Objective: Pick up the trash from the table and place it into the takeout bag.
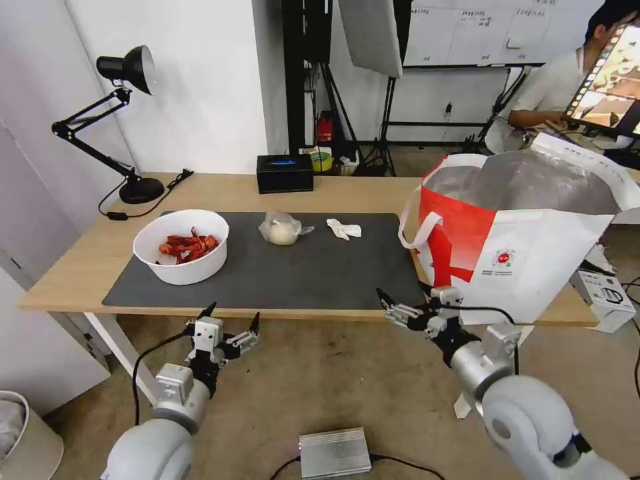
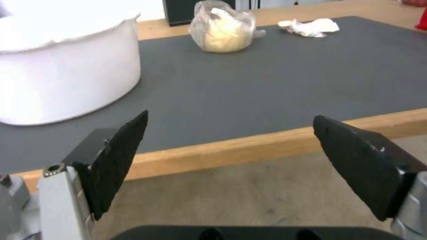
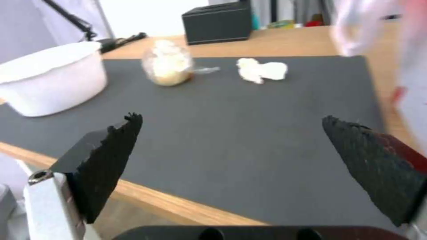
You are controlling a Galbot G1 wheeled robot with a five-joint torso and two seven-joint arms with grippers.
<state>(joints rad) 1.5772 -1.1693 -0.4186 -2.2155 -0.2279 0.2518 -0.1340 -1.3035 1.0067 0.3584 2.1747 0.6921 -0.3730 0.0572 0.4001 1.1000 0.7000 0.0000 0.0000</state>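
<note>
On the surface (image 1: pixel 87 267) lies a dark grey mat (image 1: pixel 300 273), my landmark here. The white bowl of red crayfish shells (image 1: pixel 181 247) sits at the mat's left end. The clear bag with a whitish lump (image 1: pixel 283 229) rests near the mat's far edge, the crumpled white tissue (image 1: pixel 344 229) just beside it. The takeout bag (image 1: pixel 527 233) stands open off the mat's right end. The left tool (image 1: pixel 231 321) hangs below the mat's near edge, spread wide, holding nothing. The right tool (image 1: pixel 403 297) hovers at the mat's near right corner, likewise wide apart and empty.
</note>
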